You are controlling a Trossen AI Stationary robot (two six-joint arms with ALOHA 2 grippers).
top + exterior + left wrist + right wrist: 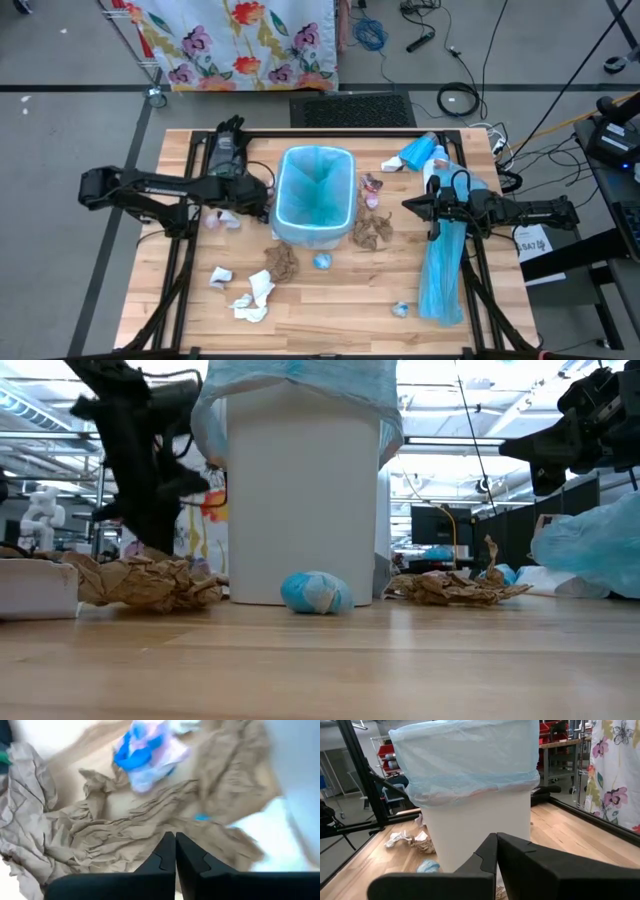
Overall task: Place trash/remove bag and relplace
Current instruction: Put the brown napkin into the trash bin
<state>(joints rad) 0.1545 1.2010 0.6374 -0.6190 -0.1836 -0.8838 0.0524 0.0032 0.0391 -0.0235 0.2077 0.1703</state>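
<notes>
**Left gripper closed over brown paper beside the bin**

The left gripper [175,851] is seen shut just above a crumpled brown paper wad [115,827] lying on the table [340,310] on the left side of the bin [314,196]; whether paper is actually pinched between the fingertips cannot be told, since they meet with no visible fold between them. A blue-and-pink scrap [145,750] lies just beyond the wad. The right gripper [496,851] is shut and empty, held level with the bin on its right side, over the long blue plastic strip [443,270].

For the step to be done well, a fold of the wad should be confirmed in the pinch before any lift; if nothing is caught, the fingers should be reopened and lowered onto a raised ridge. The lift should be carried clear above the bin's rim, so that the blue liner [465,765] folded over it is not snagged or dragged.

Other trash is scattered near: brown wads in front of the bin [282,262] and to its right [374,230], white tissue [252,298] toward the front edge, a small blue ball [314,592] at the bin's foot. Room is tight between the left arm and the bin wall; the front of the table is more open.
</notes>
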